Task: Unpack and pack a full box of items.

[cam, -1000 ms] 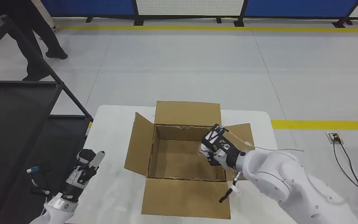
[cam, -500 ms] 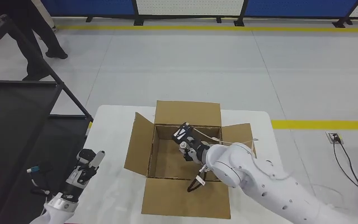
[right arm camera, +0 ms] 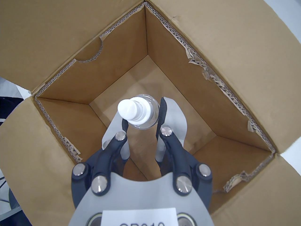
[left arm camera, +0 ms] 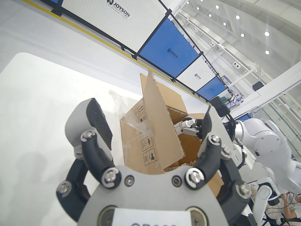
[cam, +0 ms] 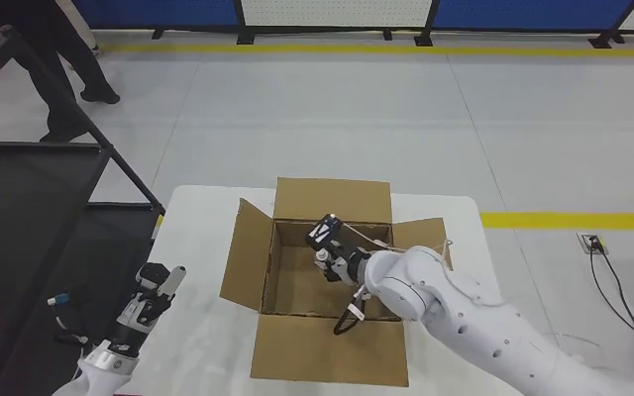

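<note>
An open cardboard box (cam: 248,265) stands in the middle of the white table, its four flaps spread out. My right gripper (cam: 327,259) hangs over the box's open top, shut on a small clear bottle with a white cap (right arm camera: 138,113), cap pointing up. The box's brown floor (right arm camera: 150,81) is bare where I can see it. My left gripper (left arm camera: 152,123) is open with nothing between its fingers, held low off the table's left edge (cam: 149,297) and facing the box (left arm camera: 150,128).
A black rack (cam: 50,228) stands left of the table. The white table (cam: 198,327) has free surface left of the box. A thin cable (cam: 347,322) dangles from the right arm over the box's near flap.
The right arm swung from the box's right wall leftward to over the box's middle, carrying the bottle. The left arm stayed still.
</note>
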Robot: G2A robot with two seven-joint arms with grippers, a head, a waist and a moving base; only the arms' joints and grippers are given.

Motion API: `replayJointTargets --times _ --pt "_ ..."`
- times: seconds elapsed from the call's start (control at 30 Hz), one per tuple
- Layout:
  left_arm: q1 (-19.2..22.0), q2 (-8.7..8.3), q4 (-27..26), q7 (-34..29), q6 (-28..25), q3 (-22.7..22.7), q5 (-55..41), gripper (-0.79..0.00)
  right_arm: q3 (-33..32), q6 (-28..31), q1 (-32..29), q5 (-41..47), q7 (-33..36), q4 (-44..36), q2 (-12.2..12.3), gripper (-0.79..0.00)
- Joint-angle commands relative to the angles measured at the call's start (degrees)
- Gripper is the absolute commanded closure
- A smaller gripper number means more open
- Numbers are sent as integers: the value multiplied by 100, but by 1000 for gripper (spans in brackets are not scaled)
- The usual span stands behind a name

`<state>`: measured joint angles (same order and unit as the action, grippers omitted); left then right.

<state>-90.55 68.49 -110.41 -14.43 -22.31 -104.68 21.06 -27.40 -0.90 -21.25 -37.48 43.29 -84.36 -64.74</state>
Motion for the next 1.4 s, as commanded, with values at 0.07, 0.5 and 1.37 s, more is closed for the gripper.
replayJointTargets --times 0.07,0.5,1.37 --pt "0 0 0 0 0 0 0 -785 297 340 285 194 -80 905 -363 0" --pt "0 0 0 0 0 0 0 -785 884 796 582 137 -1093 3035 -1460 0" --pt "0 0 0 0 0 0 0 -785 276 1490 580 -706 -786 3054 -1609 -785"
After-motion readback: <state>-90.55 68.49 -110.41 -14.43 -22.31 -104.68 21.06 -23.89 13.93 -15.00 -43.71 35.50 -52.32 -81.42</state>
